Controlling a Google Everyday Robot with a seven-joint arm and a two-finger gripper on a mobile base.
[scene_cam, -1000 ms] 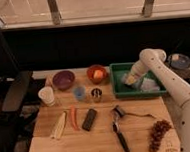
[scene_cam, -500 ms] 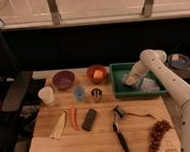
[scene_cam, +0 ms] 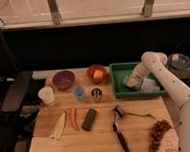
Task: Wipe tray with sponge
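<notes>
Green tray [scene_cam: 125, 65] holds the pale sponge [scene_cam: 147, 85], long axis nine-to-three, just at four o'clock of the gripper [scene_cam: 131, 81] low inside it, and whether it's clamped, I cannot tell.

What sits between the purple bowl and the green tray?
The orange bowl, seen in the camera view. The end effector is inside the tray.

- A window [scene_cam: 97, 2] runs across the top, with pale light beyond its slanted bars [scene_cam: 52, 9].
- A dark wall [scene_cam: 86, 46] sits below it.
- A black chair [scene_cam: 14, 92] stands at left (beside the wooden table [scene_cam: 45, 150]).
</notes>
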